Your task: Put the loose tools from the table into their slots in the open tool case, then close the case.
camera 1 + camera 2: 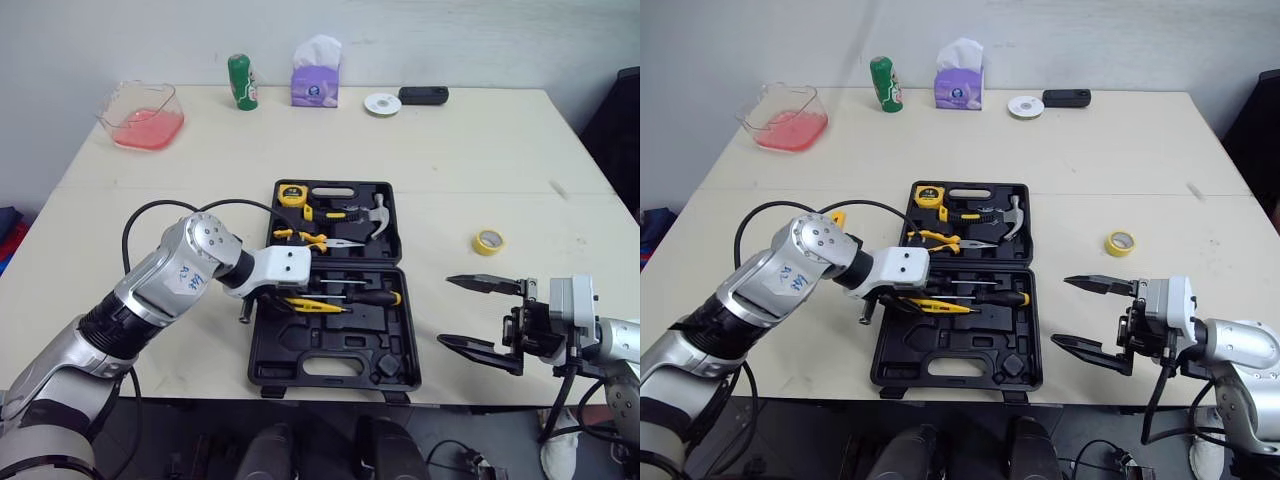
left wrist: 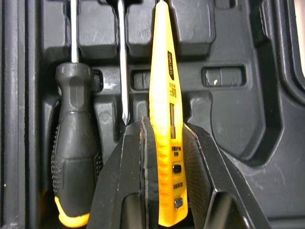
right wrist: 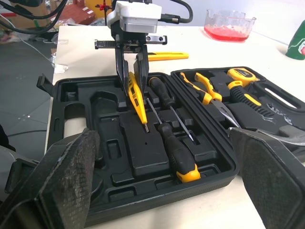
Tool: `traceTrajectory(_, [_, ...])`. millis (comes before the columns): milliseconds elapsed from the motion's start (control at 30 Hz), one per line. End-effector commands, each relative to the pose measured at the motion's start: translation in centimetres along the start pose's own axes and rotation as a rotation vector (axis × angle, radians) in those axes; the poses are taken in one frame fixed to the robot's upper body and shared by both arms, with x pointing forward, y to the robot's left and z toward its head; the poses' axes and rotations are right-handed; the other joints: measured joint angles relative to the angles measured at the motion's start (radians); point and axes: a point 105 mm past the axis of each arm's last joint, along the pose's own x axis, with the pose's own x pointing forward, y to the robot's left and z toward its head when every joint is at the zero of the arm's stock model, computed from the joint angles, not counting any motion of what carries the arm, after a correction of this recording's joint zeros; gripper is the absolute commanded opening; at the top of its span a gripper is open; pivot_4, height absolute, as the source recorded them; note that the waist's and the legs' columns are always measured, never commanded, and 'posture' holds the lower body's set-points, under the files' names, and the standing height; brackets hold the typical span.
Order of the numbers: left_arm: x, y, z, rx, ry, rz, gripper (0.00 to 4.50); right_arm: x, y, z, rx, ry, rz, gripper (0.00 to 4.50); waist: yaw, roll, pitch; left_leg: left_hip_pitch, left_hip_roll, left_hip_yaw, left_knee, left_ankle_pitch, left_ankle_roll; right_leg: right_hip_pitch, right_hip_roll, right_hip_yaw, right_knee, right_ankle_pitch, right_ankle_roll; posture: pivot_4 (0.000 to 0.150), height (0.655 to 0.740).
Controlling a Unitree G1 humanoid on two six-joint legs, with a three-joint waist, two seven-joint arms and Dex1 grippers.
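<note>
Clamping slim yellow plastic tester pen (image 2: 162, 71), left gripper (image 2: 164, 125) hovers over open black plastic tool case (image 1: 330, 370), pen parallel to seated black-handled screwdriver (image 2: 74, 143); right gripper (image 1: 447, 311) wide.

Case (image 1: 335, 352), open, at the middle of the surface's (image 1: 480, 150) front edge, test pen (image 2: 164, 95) over its front half; tape roll (image 1: 488, 242) to its right. Along the rear edge, left to right: bowl (image 1: 142, 115), can (image 1: 242, 82), tissue box (image 1: 316, 78), disc (image 1: 382, 104).
</note>
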Motion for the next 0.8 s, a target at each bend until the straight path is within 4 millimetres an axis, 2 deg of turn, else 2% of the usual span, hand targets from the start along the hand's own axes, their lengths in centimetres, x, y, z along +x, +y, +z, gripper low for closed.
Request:
traceTrajectory(33, [0.6,-0.3,-2.0,-0.036,0.08,-0.032,0.48,0.0,-0.3,0.6,-0.038,-0.023,0.003,4.5,-0.001,0.0,0.0,0.0,0.0,0.0,0.0,0.0,0.0,0.0,0.0,0.0,0.0,0.0,0.0,0.15,0.74])
traceTrajectory(233, [1.0,-0.5,-1.5,-0.043,0.049,-0.033,0.48,-0.4,-0.2,-0.2,-0.028,-0.017,0.006,4.5,0.0,0.0,0.0,0.0,0.0,0.0,0.001,0.0,0.0,0.0,0.0,0.0,0.001,0.0,0.0,0.15,0.74])
traceTrajectory(400, [1.2,-0.3,-1.3,-0.03,0.028,-0.012,0.48,-0.3,-0.3,0.0,-0.037,-0.021,0.005,4.5,0.001,0.0,0.0,0.0,0.0,0.0,0.002,0.0,0.0,0.0,0.0,0.001,0.002,0.0,0.0,0.15,0.74])
traceTrajectory(467, [1.0,-0.1,-0.6,-0.037,-0.02,-0.001,1.49,-0.3,-0.3,0.0,-0.035,-0.019,0.006,4.5,0.001,0.0,0.0,0.0,0.0,0.0,0.003,0.0,0.0,0.001,0.0,0.001,0.002,0.0,0.0,0.15,0.74])
traceTrajectory(567, [0.3,-0.2,0.9,-0.022,-0.09,-0.006,2.64,-0.3,-0.3,0.1,-0.036,-0.019,0.004,4.5,0.001,0.0,0.0,0.0,0.0,-0.001,0.004,0.0,0.0,0.001,0.0,0.0,0.003,0.0,0.0,0.15,0.74])
traceTrajectory(700, [-0.8,-0.4,1.8,-0.011,-0.133,-0.001,2.64,-0.2,-0.5,0.2,-0.038,-0.02,-0.001,4.5,0.001,0.0,0.0,-0.002,0.0,-0.001,0.005,-0.001,0.001,0.0,-0.001,0.0,0.002,0.0,0.0,0.15,0.74])
traceTrajectory(800, [-1.9,-0.4,3.1,0.001,-0.242,0.01,2.64,-0.1,-0.6,0.3,-0.037,-0.022,-0.004,4.5,0.001,0.0,0.0,-0.002,0.0,-0.001,0.006,-0.001,0.001,0.0,-0.001,0.0,0.003,0.0,0.0,0.15,0.74])
